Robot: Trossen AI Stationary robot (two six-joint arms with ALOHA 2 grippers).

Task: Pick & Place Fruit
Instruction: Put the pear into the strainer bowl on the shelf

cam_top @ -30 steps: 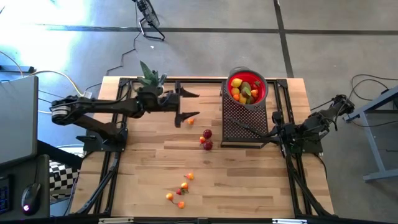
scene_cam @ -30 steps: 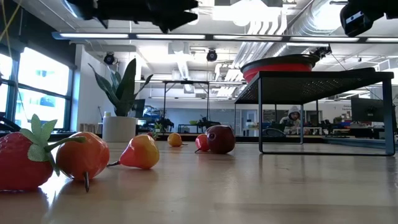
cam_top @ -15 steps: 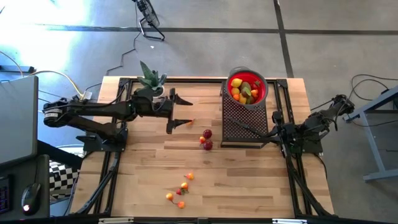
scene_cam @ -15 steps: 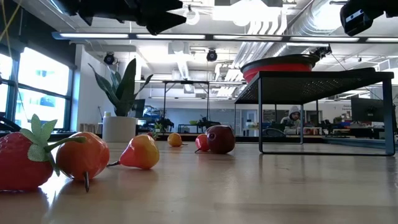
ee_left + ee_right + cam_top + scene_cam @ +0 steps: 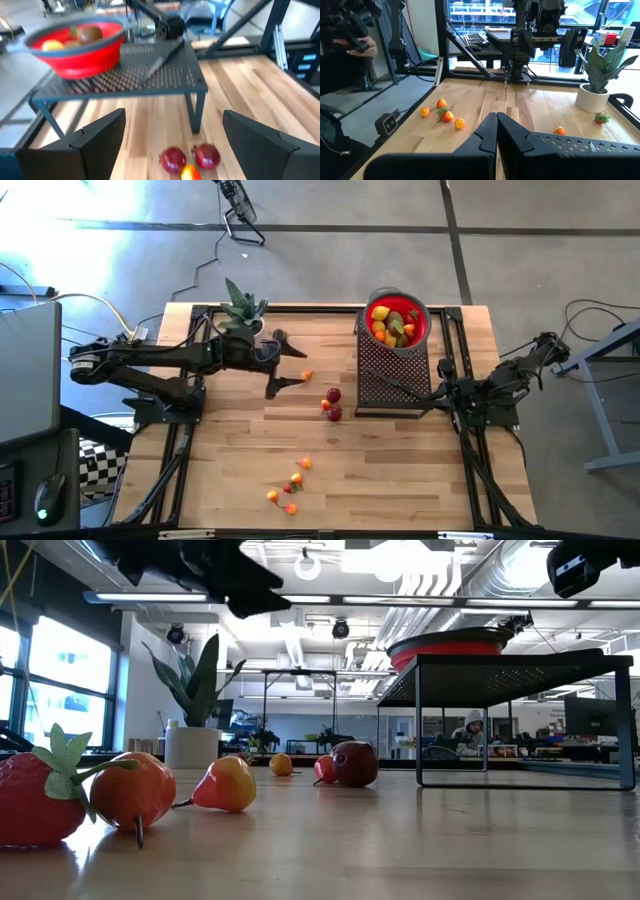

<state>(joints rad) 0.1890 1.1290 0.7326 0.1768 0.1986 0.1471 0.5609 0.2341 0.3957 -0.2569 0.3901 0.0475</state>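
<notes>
A red bowl point(image 5: 398, 321) on a black mesh rack point(image 5: 392, 375) already holds several fruits. Left on the worktop point(image 5: 240, 450): a small orange fruit point(image 5: 307, 375), two dark red fruits point(image 5: 332, 404) near the rack, and a cluster point(image 5: 290, 485) towards the front edge. The left pincer point(image 5: 285, 363), fingers wide apart and empty, hangs near the orange fruit; a second ago it reached farther towards the rack. The right pincer point(image 5: 496, 131), fingers together, rests by the rack, unmoved
</notes>
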